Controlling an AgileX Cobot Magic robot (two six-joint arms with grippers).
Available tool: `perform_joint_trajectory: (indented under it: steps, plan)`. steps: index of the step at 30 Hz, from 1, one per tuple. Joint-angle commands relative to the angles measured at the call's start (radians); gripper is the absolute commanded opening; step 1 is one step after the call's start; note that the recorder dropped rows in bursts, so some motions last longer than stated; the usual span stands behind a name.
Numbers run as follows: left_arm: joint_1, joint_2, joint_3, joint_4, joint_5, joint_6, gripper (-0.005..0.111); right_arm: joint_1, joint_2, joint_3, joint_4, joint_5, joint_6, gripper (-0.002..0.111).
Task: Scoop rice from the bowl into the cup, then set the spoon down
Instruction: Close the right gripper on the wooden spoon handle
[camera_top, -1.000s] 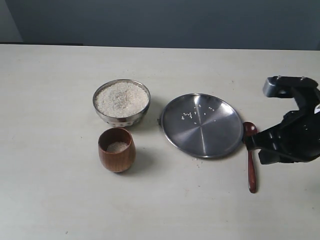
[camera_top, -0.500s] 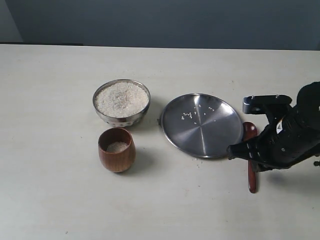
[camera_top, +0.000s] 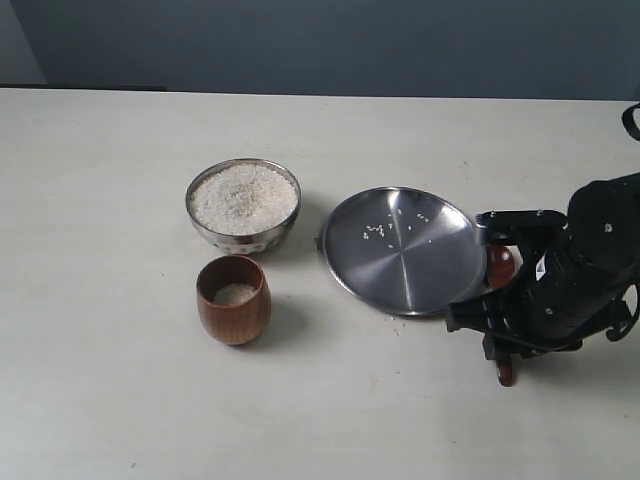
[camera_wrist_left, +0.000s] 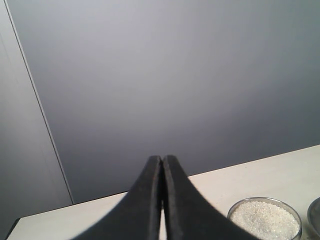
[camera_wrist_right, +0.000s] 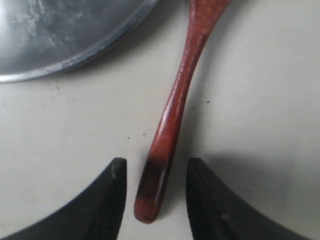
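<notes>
Pale table (camera_top: 120, 400): right gripper (camera_wrist_right: 156, 166), jaws spread and empty, straddles the handle of the wooden spoon (camera_wrist_right: 175, 110); pick-up apparently in hand, closure needed next.

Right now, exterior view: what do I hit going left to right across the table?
bowl → plate → spoon. Left out: cup, which overlaps the bowl's span; right end effector, open astride the spoon handle.

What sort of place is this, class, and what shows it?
Probably a robot test bench, not a kitchen: bare pale table, plain grey wall, black robot arm over the spoon.
</notes>
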Motion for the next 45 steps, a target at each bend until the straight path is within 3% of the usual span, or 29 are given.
perform_joint_trajectory:
  steps: [1, 8, 15, 25, 28, 31, 39, 45]
  plan:
    - [0.004, 0.001, -0.004, 0.001, -0.003, 0.000, 0.000, 0.000, 0.014, -0.001, -0.046, 0.002, 0.000, 0.039]
    - [0.004, 0.001, -0.004, 0.001, -0.003, 0.000, 0.000, 0.000, 0.047, -0.001, -0.086, 0.008, 0.002, 0.039]
    - [0.004, 0.001, -0.004, 0.001, -0.003, 0.000, 0.000, -0.002, 0.051, -0.001, -0.275, 0.035, 0.143, 0.039]
    - [0.004, 0.001, -0.004, 0.001, -0.003, 0.000, 0.000, -0.002, 0.053, 0.001, -0.274, 0.052, 0.143, 0.039]
    - [0.004, 0.001, -0.004, 0.001, -0.003, 0.000, 0.000, -0.002, 0.053, 0.028, -0.267, 0.041, 0.143, 0.025]
    - [0.004, 0.001, -0.004, 0.001, -0.003, 0.000, 0.000, -0.002, 0.053, 0.073, -0.265, -0.018, 0.143, 0.000]
    - [0.004, 0.001, -0.004, 0.001, -0.003, 0.000, 0.000, -0.002, 0.032, 0.098, -0.271, -0.060, 0.174, 0.000]
    - [0.004, 0.001, -0.004, 0.001, -0.003, 0.000, 0.000, -0.002, -0.074, 0.098, -0.481, -0.043, 0.416, 0.000]
